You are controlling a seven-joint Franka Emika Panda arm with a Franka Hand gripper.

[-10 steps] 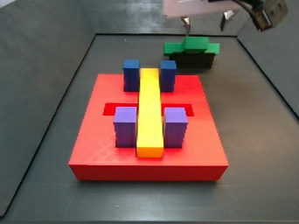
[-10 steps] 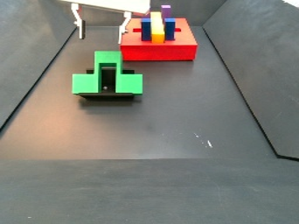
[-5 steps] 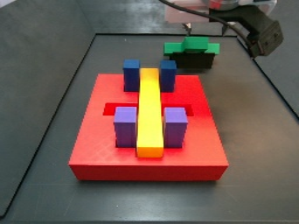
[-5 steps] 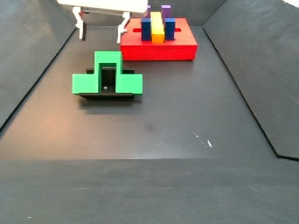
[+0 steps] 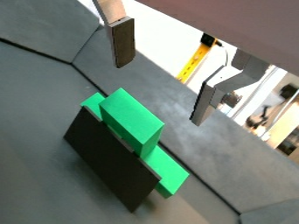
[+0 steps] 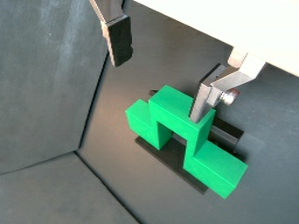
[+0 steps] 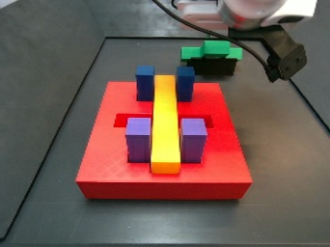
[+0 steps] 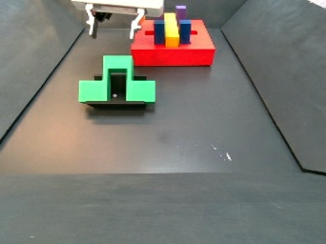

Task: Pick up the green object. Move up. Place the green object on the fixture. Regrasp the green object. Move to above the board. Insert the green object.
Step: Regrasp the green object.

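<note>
The green object (image 7: 210, 50) is a bright green notched piece resting on top of the dark fixture (image 7: 214, 68), behind the red board (image 7: 129, 166). It also shows in a side view (image 8: 117, 88) and in both wrist views (image 5: 135, 131) (image 6: 181, 138). My gripper (image 8: 114, 25) hangs above and just beyond the green object, open and empty. In both wrist views (image 5: 165, 72) (image 6: 163, 70) the two fingers stand wide apart. One finger (image 6: 205, 101) is close over the piece's raised part.
The board carries a long yellow bar (image 7: 165, 121), blue posts (image 7: 146, 79) and purple posts (image 7: 139, 137). Dark walls (image 8: 38, 76) border the floor. A camera housing (image 7: 281, 56) on the wrist hangs to the right of the fixture.
The wrist has swung round above the fixture and the gripper has shifted a little toward the board. The green object has stayed on the fixture.
</note>
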